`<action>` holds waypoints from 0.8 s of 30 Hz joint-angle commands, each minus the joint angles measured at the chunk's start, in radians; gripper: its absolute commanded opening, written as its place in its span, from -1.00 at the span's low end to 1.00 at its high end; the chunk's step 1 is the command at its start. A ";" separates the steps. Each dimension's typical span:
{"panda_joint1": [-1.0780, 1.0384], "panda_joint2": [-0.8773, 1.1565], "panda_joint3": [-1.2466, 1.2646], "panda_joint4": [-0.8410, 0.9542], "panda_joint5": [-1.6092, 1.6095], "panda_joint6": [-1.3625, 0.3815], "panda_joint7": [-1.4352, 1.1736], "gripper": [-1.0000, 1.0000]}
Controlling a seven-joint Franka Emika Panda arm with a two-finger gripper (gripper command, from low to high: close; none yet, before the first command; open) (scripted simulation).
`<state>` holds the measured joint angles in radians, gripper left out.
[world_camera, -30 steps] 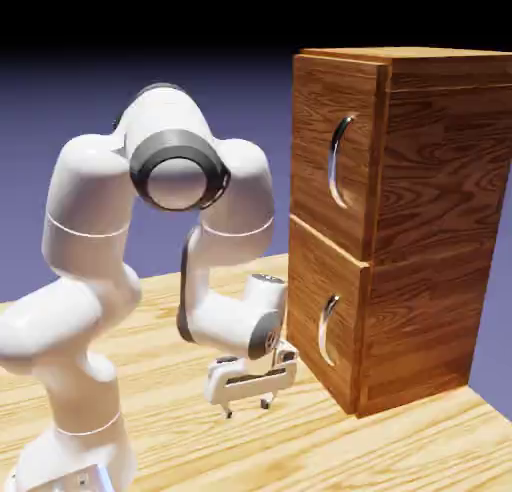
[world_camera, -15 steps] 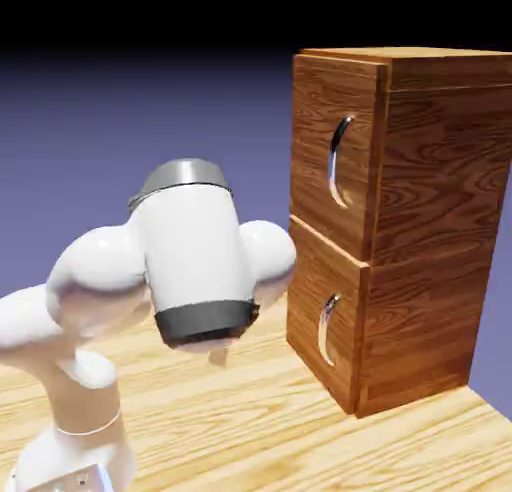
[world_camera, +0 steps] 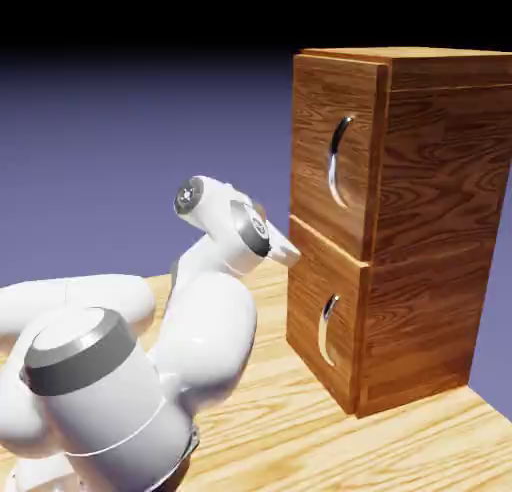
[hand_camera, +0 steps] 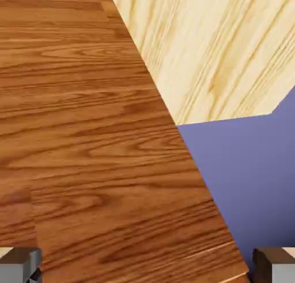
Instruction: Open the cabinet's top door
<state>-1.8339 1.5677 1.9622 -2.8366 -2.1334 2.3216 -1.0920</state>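
The gripper (hand_camera: 147,267), its fingers spread apart and empty, faced the cabinet (world_camera: 420,230) on the worktop (world_camera: 290,420); the rigid top door (world_camera: 335,155) looked best pulled by its slick curved handle (world_camera: 337,160).

One cabinet (world_camera: 420,220), two doors, two silver handles, one arm (world_camera: 150,350).

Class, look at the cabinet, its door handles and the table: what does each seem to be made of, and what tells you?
Cabinet: reddish-brown wood, going by its dark swirling grain. Handles: probably polished metal, silver with bright highlights. Table: pale wood, with fine straight grain and a matte look.
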 commanded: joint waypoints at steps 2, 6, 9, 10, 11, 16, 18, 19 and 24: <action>-0.055 0.073 0.070 -0.003 -0.073 -0.023 -0.056 0.00; -0.147 0.195 0.189 -0.008 -0.195 -0.061 -0.150 0.00; -0.075 0.195 0.162 0.040 -0.242 -0.084 -0.157 0.00; -0.039 0.195 0.148 0.064 -0.266 -0.096 -0.161 0.00; -0.003 0.195 0.134 0.088 -0.289 -0.108 -0.165 0.00; 0.015 0.192 0.159 0.057 -0.315 -0.205 -0.125 -1.00; 0.003 0.178 0.203 0.009 -0.308 -0.292 -0.077 -1.00; -0.001 0.170 0.226 -0.012 -0.301 -0.336 -0.055 -1.00; 0.013 0.116 0.354 -0.095 -0.240 -0.553 0.048 -1.00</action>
<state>-1.8207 1.6835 2.3163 -2.9312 -2.3738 1.7674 -1.0438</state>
